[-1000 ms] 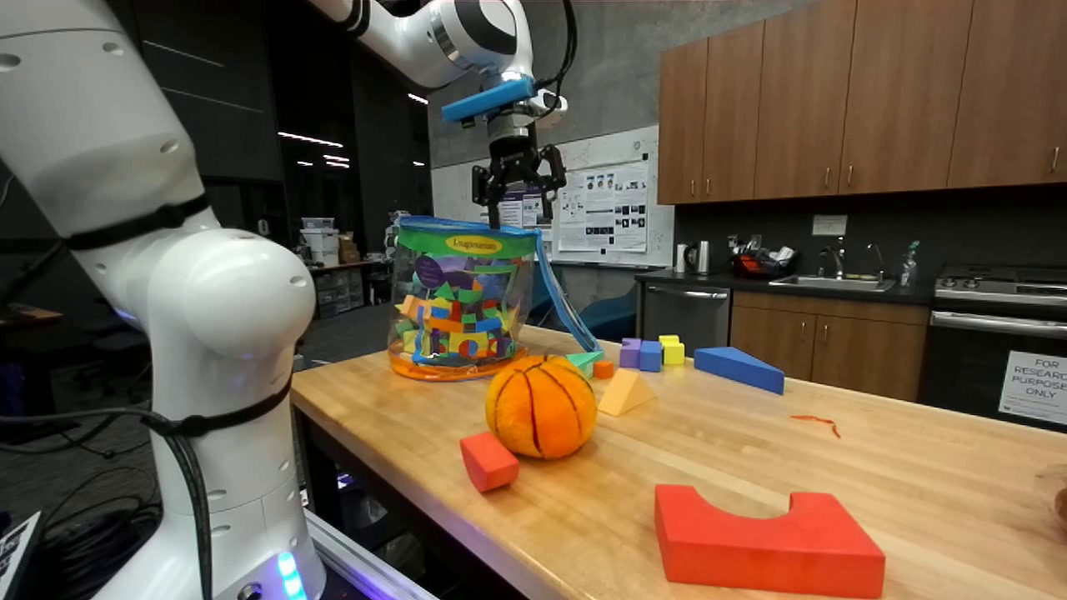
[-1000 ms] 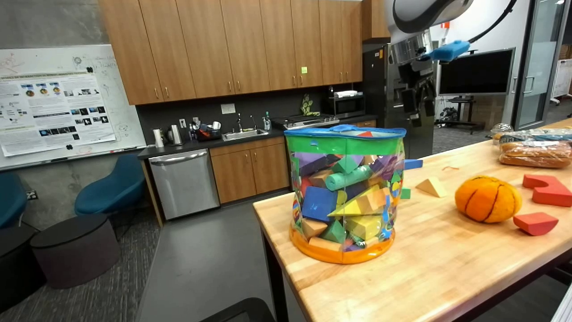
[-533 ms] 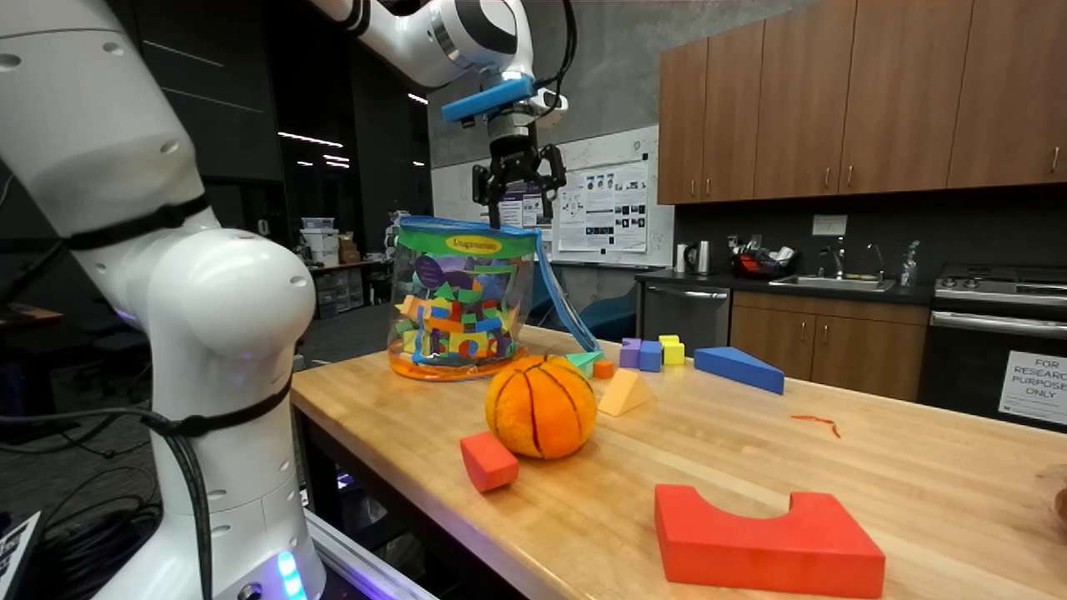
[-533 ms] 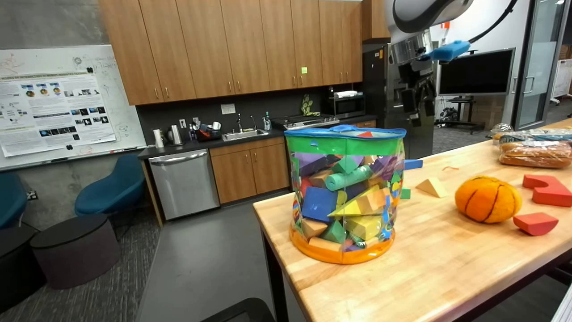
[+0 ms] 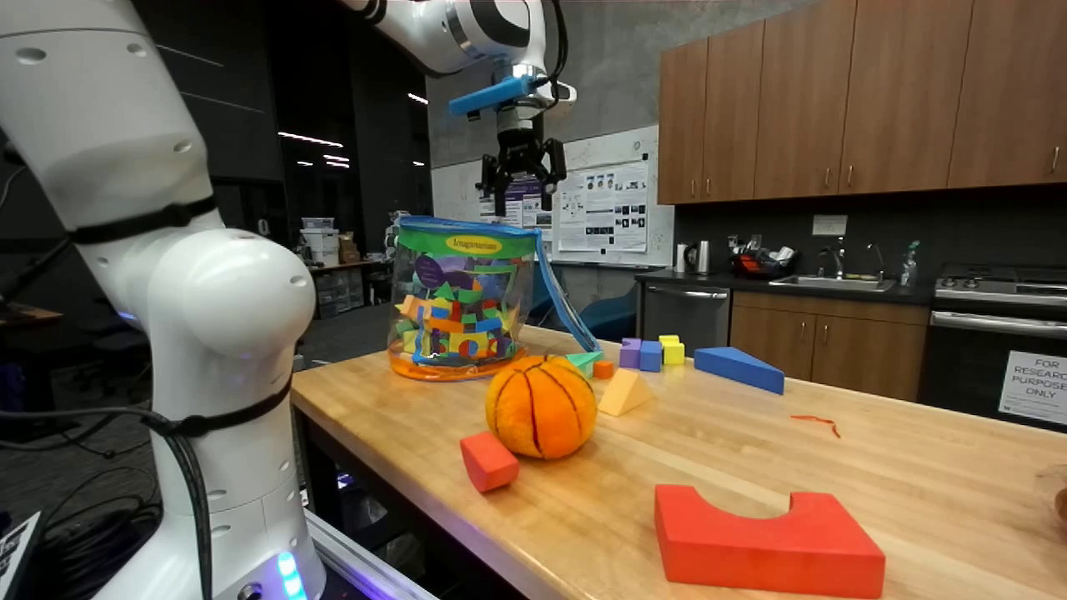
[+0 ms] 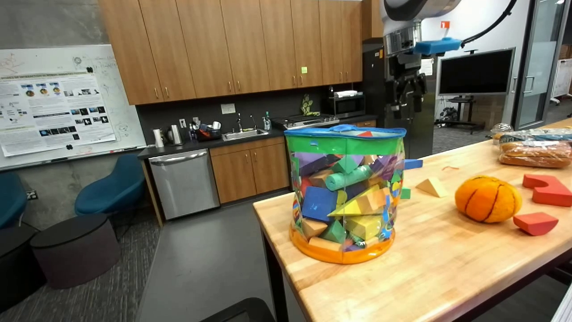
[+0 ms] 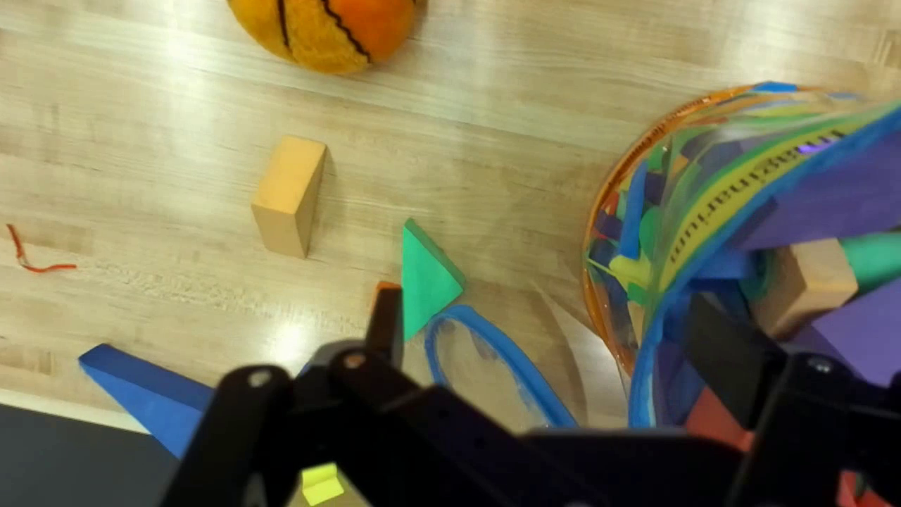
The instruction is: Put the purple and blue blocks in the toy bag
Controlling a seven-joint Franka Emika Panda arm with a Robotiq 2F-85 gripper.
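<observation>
The gripper [image 5: 523, 202] hangs, fingers spread, partly over the toy bag [image 5: 421, 241], whose blue strap [image 7: 493, 332] loops below. Lower, off to its side, sit the purple block [image 5: 630, 353] and blue block [image 5: 651, 357], near a yellow block [image 5: 673, 352] and blue wedge [image 5: 738, 370].

Wooden cabinets [image 6: 250, 49] above dark counter [image 6: 192, 145]; whiteboard [image 6: 127, 107] on concrete wall [image 6: 49, 22]; teal chairs [image 6: 109, 190].

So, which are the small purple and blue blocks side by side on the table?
Small purple block [image 5: 629, 357], in an exterior view: front face.
Small blue block [image 5: 649, 358], in an exterior view: front face.
</observation>
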